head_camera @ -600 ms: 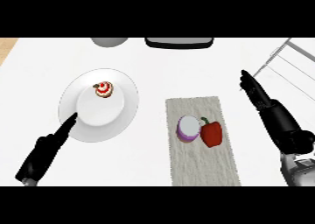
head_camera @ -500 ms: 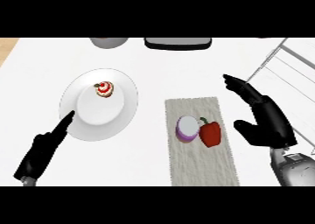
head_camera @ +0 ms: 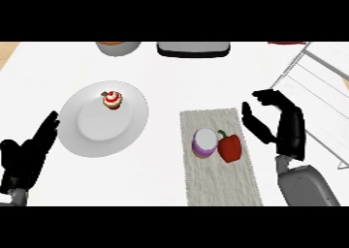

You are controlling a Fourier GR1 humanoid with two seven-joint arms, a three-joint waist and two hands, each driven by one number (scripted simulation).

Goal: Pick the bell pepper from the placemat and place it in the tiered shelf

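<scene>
reaching was the step in hand: the right hand (head_camera: 276, 125) hung open just right of the bell pepper (head_camera: 230, 147) on the placemat (head_camera: 222, 181). next it likely needed to close around it. the left hand (head_camera: 25, 157) rested open, near left.

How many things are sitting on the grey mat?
2: a red bell pepper on the placemat, and a purple-and-white round thing touching its left side. Nothing else shows there.

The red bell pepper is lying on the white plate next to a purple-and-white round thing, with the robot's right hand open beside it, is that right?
Not quite. The head view shows the red bell pepper lying on the grey placemat, not the white plate. The rest holds: the purple-and-white round thing is next to it, and the right hand is open beside it.
</scene>
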